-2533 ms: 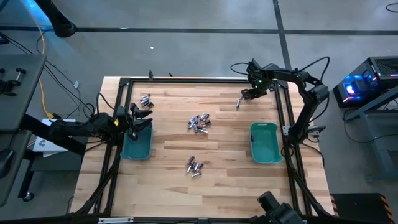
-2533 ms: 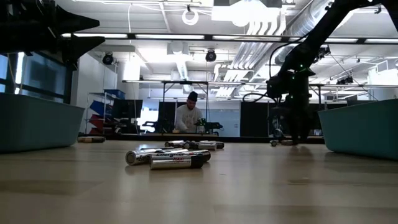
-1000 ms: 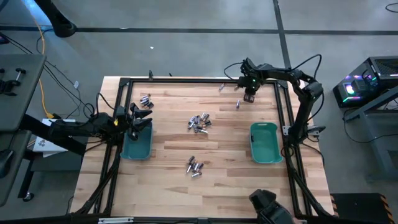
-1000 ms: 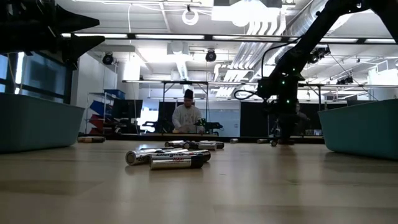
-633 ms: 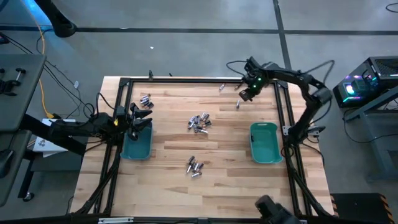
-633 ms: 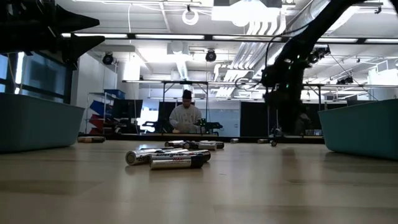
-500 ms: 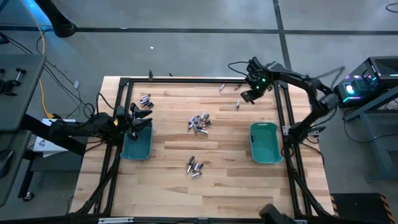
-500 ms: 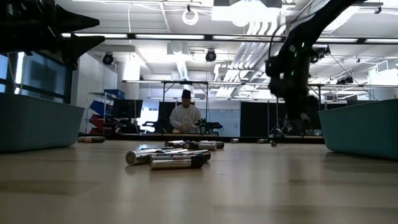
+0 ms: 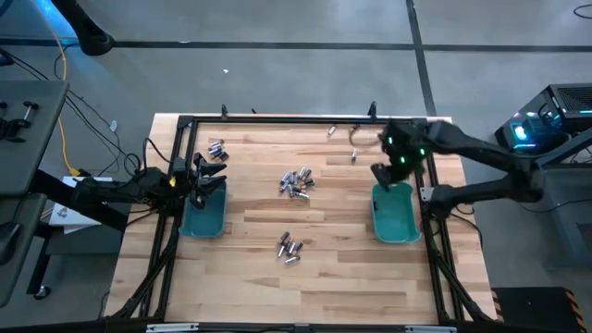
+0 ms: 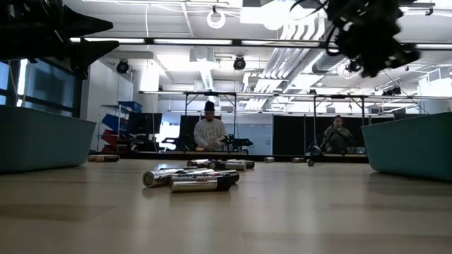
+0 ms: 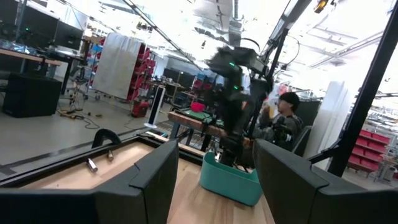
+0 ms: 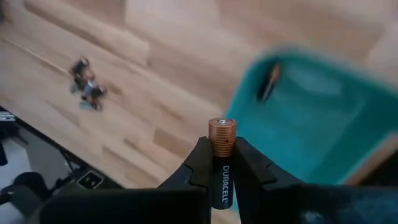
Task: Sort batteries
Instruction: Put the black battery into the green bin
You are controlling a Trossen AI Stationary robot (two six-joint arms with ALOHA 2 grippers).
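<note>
Small batteries lie in piles on the wooden table: one mid-table (image 9: 296, 182), one nearer the front (image 9: 289, 248), one at the far left (image 9: 216, 148). Three loose cells (image 9: 352, 154) lie at the far right. My right gripper (image 9: 381, 174) hangs over the far end of the right teal bin (image 9: 393, 215). It is shut on a dark battery (image 12: 222, 177) with a copper-brown end. Another dark cell (image 12: 270, 82) lies in that bin. My left gripper (image 9: 205, 180) waits, open and empty, over the left teal bin (image 9: 202, 217). My right gripper pinches the dark battery's body (image 12: 222, 168) between its two fingers. The battery lies along the fingers, and its copper-brown end (image 12: 222, 132) sticks out past the fingertips. It is lifted clear, above the table beside the bin's rim (image 12: 249, 68).
A black metal frame (image 9: 277, 118) runs around the table's edges. The front pile shows close up in the low view (image 10: 191, 180). People sit in the room beyond the far edge (image 10: 210, 134). Bare wood lies between the two bins.
My right gripper has risen from the table's far edge. It has swung toward the near edge, to above the right teal bin's far end, carrying the dark battery. One of the loose cells at the far right now lies by the far edge, left of the others, where none lay before.
</note>
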